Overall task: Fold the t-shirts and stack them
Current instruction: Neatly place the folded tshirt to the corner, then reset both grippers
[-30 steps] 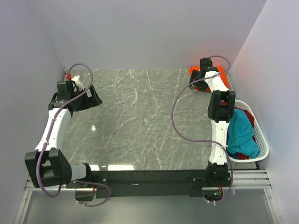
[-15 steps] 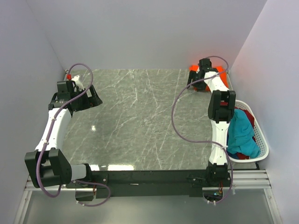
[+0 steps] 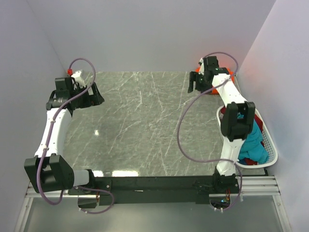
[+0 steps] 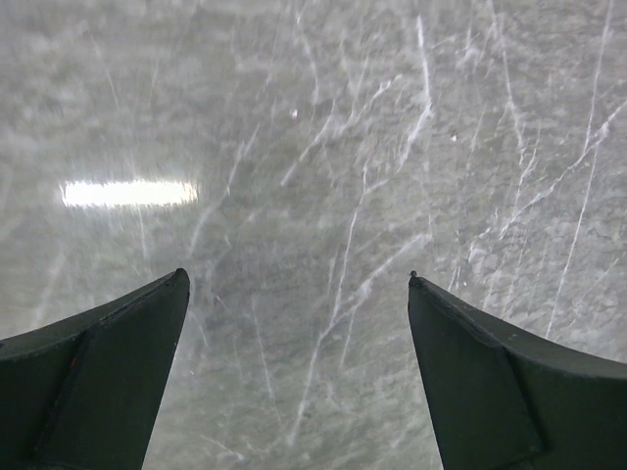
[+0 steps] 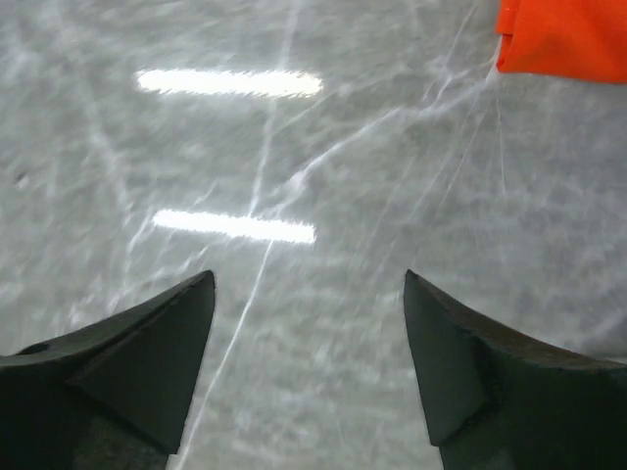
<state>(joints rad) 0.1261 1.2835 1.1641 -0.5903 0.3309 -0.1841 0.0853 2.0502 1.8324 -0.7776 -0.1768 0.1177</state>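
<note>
Two claws, both with jaws spread and holding nothing: the right gripper hangs over the bare table near its far right corner, the left gripper over the far left. One orange t-shirt lies just beyond the right gripper, not touching it. One white basket at the right edge holds a teal t-shirt and seemingly a dark red t-shirt beneath; the arm hides the rest.

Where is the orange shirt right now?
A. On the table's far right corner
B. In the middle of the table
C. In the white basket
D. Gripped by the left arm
A: the orange shirt lies on the table at its far right corner, just beyond the open, empty right gripper.
</note>
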